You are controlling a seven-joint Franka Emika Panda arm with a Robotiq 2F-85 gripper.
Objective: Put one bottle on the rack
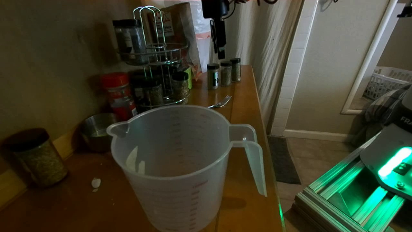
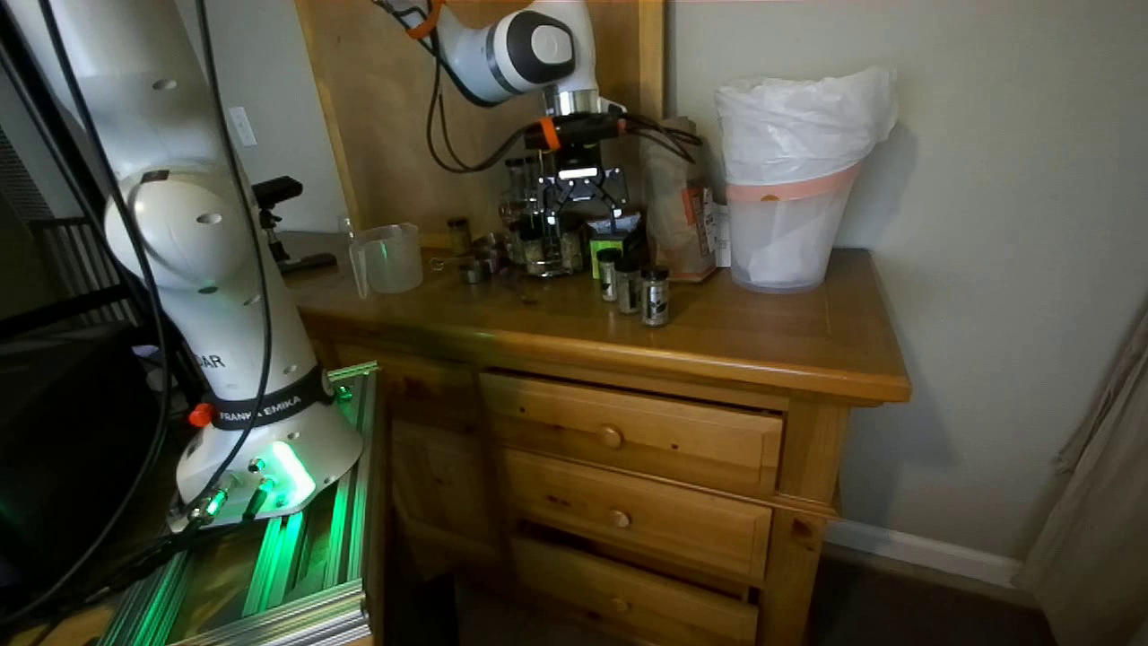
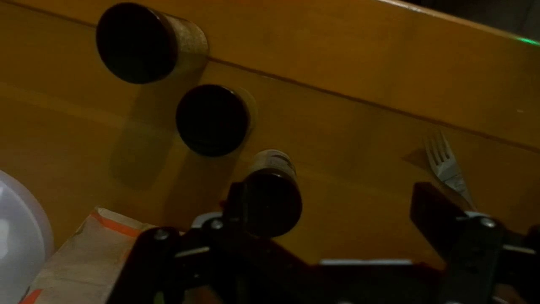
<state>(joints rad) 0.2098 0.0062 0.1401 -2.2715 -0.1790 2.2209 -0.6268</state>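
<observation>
Three small dark-capped bottles stand upright in a slanting row on the wooden top: a near one (image 2: 656, 301), a middle one (image 2: 628, 285) and one closest to the rack (image 2: 608, 274). They also show in an exterior view (image 1: 226, 74). The tiered wire rack (image 1: 161, 51) holds jars on two levels; in an exterior view the gripper partly hides it (image 2: 545, 269). My gripper (image 2: 583, 220) is open and empty, pointing down above the bottles. In the wrist view, one bottle's cap (image 3: 274, 202) lies below and beside the left finger of the gripper (image 3: 329, 207); two more caps lie up and left.
A fork (image 1: 222, 102) lies near the bottles. A measuring jug (image 1: 180, 193), metal cup (image 1: 98, 129), larger jar (image 1: 42, 158) and red-lidded jar (image 1: 119, 93) stand along the top. A paper bag (image 2: 677, 197), green box (image 2: 606, 242) and lined bin (image 2: 789, 224) stand behind or beside.
</observation>
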